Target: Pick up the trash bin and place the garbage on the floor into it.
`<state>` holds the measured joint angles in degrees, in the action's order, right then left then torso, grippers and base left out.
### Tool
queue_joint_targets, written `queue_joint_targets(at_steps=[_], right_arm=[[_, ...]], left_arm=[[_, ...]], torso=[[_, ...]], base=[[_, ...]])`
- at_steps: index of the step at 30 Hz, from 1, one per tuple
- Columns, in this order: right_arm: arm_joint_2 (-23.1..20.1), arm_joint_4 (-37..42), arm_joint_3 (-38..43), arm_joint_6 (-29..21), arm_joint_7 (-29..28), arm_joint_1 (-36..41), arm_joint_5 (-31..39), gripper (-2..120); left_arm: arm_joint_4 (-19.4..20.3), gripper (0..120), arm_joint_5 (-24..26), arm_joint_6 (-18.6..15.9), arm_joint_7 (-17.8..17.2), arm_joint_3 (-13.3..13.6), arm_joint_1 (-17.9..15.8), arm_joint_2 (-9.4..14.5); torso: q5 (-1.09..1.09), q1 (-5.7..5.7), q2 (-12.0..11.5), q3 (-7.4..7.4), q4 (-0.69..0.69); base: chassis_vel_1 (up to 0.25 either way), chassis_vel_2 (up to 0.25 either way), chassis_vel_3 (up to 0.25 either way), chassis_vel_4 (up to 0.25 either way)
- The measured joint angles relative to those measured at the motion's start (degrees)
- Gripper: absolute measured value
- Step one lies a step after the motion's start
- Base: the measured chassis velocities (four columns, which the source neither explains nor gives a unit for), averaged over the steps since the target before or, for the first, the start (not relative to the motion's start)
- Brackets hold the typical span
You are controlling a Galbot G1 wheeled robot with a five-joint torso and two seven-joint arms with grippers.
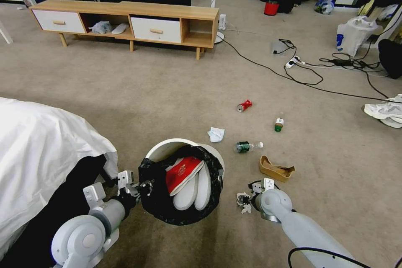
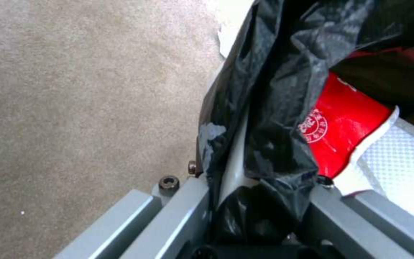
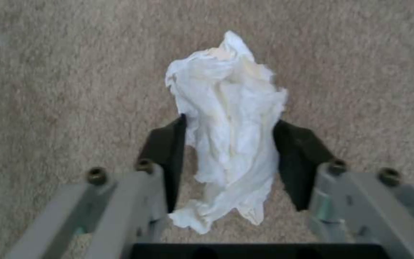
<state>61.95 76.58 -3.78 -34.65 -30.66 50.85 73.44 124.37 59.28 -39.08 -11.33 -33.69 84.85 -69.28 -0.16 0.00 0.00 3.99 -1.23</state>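
Head view: The trash bin [image 1: 183, 178], white with a black liner, stands on the floor [image 1: 167, 88] and serves as the landmark. The left tool [image 1: 144, 187] is clamped on the bin's rim at the side nearest the white bed cover [image 1: 37, 150]. A red-and-white wrapper [image 1: 182, 172] and pale flat items already lie inside. The right tool [image 1: 244, 201] sits low on the opposite side of the bin, near it, at a crumpled tissue. Beyond the bin lie a second tissue [image 1: 216, 134], a green bottle [image 1: 248, 146], a brown carton [image 1: 275, 169], a small green-capped bottle [image 1: 279, 124] and, farthest off, a crushed red can [image 1: 244, 105].

Left wrist view: The left tool's fingers [image 2: 183, 212] are closed across the rim, one outside and one inside, with black liner [image 2: 264, 118] pinched between them. The plastic wall looks thin and light; the liner film is slippery, so the hold is best kept on the rigid rim, not on loose film.

Right wrist view: The right tool [image 3: 231, 158] is partly closed, its dark pads [image 3: 169, 151] touching both flanks of the crumpled tissue [image 3: 228, 129], which appears to lie on or just above the carpet. Whether the grip is firm cannot be told. The tissue is very light, soft and compressible; it will deform under the pads, so take hold across its thick middle.
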Motion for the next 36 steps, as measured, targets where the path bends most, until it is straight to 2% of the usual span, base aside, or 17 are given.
queue_joint_targets(at_steps=[1,3,4,8,11,12,23,29,36], right_arm=[[0.0,0.0,0.0,0.0,0.0,0.0,0.0,42],[-0.02,-0.27,0.63,0.16,0.07,0.18,-0.03,31],[-0.02,-0.27,0.63,0.16,0.07,0.18,-0.03,31],[-0.64,-0.07,1.45,0.32,0.18,0.87,-0.19,10],[-0.7,-0.04,1.54,0.37,0.21,0.92,-0.22,7],[-0.75,0.03,1.65,0.4,0.23,0.94,-0.22,1],[-3.09,3.58,2.34,0.6,-0.45,1.97,1.09,0],[-6.82,8.59,3.89,0.72,-1.24,3.72,3.03,0],[-12.39,18.58,8.73,0.89,-1.55,8.08,4.93,0]], left_arm=[[0.0,0,0.0,0.0,0.0,0.0,0.0,0.0],[0.0,0,0.0,0.0,0.01,-0.05,0.04,0.03],[0.0,0,0.0,0.0,0.01,-0.05,0.04,0.03],[0.0,0,-0.09,0.01,0.01,0.1,0.02,-0.15],[0.01,0,-0.13,0.01,0.01,0.16,0.0,-0.17],[0.0,0,-0.19,0.01,0.01,0.23,-0.03,-0.2],[0.01,0,-0.26,0.01,0.01,0.48,-0.07,-0.34],[-0.03,0,-0.43,-0.07,-0.09,0.91,-0.13,-0.38],[-0.44,0,-0.61,-0.16,-0.24,1.72,-0.17,-0.05]], torso=[[0.0,0.0,0.0,0.0,0.0],[0.0,0.0,0.0,0.0,0.0],[0.0,0.0,0.0,0.0,0.0],[-0.01,0.0,0.0,0.0,-0.02],[0.0,0.0,0.0,0.0,-0.01],[0.0,0.0,0.0,0.0,-0.01],[0.0,0.0,0.0,0.0,-0.01],[0.01,0.0,0.0,0.0,-0.01],[-0.01,0.0,0.0,-0.01,0.01]], base=[[0.0,0.0,0.0,0.0],[0.0,0.0,0.0,0.0],[0.0,0.0,0.0,0.0],[0.0,0.0,0.0,0.0],[0.0,0.0,0.0,0.0],[0.0,0.0,0.0,0.0],[0.0,0.0,0.0,0.0],[0.0,0.0,0.0,0.0],[0.0,0.0,0.0,0.0]])
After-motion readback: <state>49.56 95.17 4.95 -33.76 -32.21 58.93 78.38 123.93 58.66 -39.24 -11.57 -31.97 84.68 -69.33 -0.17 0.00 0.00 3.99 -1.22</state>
